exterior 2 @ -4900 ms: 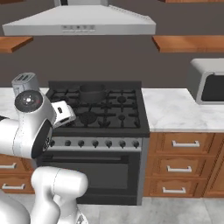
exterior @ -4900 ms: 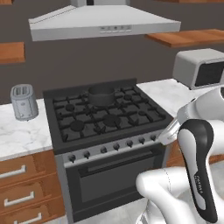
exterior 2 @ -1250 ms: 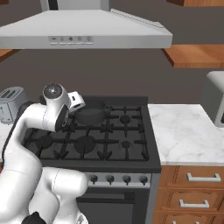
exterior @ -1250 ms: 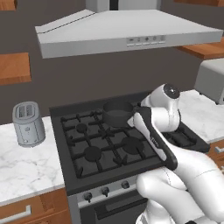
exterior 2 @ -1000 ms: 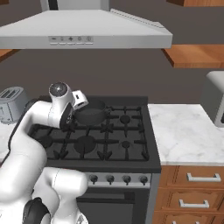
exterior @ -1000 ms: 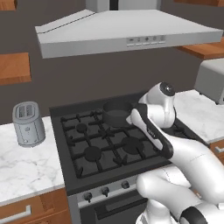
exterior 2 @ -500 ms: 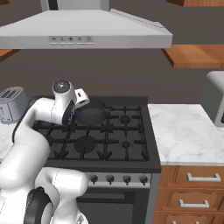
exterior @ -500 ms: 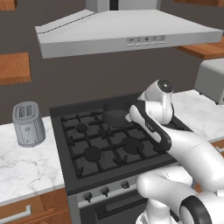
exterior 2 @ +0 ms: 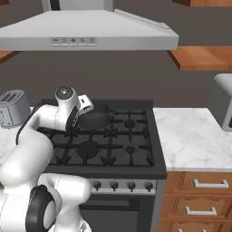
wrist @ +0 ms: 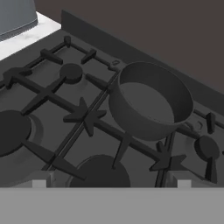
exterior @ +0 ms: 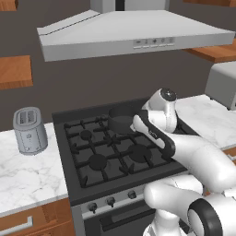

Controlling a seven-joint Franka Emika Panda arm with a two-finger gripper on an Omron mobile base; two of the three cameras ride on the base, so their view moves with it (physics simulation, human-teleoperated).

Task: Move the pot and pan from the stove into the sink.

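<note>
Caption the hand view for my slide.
Open gripper looks down at the empty dark grey pot on the stove grates.

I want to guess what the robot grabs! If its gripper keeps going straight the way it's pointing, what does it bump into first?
Most likely the pot on the stove. It sits just ahead of the open gripper, though depth is hard to judge, so it could meet the black grate in front first.
</note>
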